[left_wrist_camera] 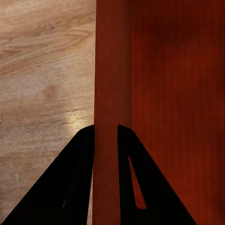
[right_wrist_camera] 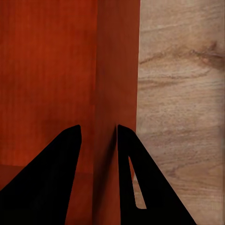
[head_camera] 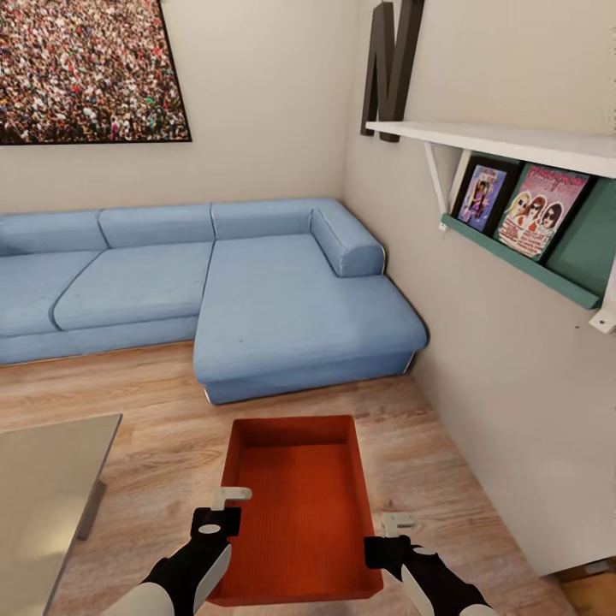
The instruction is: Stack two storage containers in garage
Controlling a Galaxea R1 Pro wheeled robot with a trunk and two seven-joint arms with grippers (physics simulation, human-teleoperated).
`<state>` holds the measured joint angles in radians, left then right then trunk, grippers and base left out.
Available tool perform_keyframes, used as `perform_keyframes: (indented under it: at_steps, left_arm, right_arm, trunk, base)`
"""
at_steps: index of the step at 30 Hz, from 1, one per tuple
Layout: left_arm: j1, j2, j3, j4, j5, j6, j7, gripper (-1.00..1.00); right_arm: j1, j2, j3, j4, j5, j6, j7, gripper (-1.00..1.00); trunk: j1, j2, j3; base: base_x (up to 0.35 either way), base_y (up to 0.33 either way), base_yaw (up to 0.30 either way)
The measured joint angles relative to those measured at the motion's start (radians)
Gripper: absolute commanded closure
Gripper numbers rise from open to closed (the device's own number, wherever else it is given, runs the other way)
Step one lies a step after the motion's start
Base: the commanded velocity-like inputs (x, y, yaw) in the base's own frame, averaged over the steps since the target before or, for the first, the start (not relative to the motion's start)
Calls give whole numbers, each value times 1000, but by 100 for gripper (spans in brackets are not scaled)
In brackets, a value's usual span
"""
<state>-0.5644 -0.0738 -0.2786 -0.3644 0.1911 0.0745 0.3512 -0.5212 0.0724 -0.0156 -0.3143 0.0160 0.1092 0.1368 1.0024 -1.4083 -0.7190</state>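
One orange-red storage container (head_camera: 299,513) hangs level between my two grippers, just above the living room's wood-plank floor (head_camera: 162,402). It is an open-top bin with low walls and a ribbed bottom, and nothing lies in it. My left gripper (head_camera: 224,512) is shut on its left wall; in the left wrist view the gripper (left_wrist_camera: 106,129) straddles that wall (left_wrist_camera: 112,70). My right gripper (head_camera: 390,532) is shut on the right wall, and the right wrist view shows the gripper (right_wrist_camera: 98,127) astride that wall (right_wrist_camera: 117,70). The garage is out of view.
A blue sectional sofa (head_camera: 257,291) stands straight ahead along the back wall. A grey table (head_camera: 43,496) juts in at the near left. On the right, a white wall (head_camera: 513,411) carries a white shelf (head_camera: 513,141) and a teal shelf (head_camera: 522,265) with pictures.
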Motion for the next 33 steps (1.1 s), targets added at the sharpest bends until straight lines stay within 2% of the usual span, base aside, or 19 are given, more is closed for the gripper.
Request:
perform_keyframes:
  at_steps: [9,17,33]
  left_arm:
    - [1,0,0,2,2,2,0,100]
    - [1,3,-13,3,26,2,4,100]
    - [1,3,-14,3,28,2,4,100]
  right_arm:
    - [0,0,0,3,0,2,0,100]
    - [0,0,3,-3,2,13,0,100]
    - [0,0,3,-3,2,13,0,100]
  trunk:
    - [-35,63,42]
    - [-65,119,79]
    - [-127,231,153]
  base:
    - [0,0,0]
    - [0,0,0]
    - [0,0,-43]
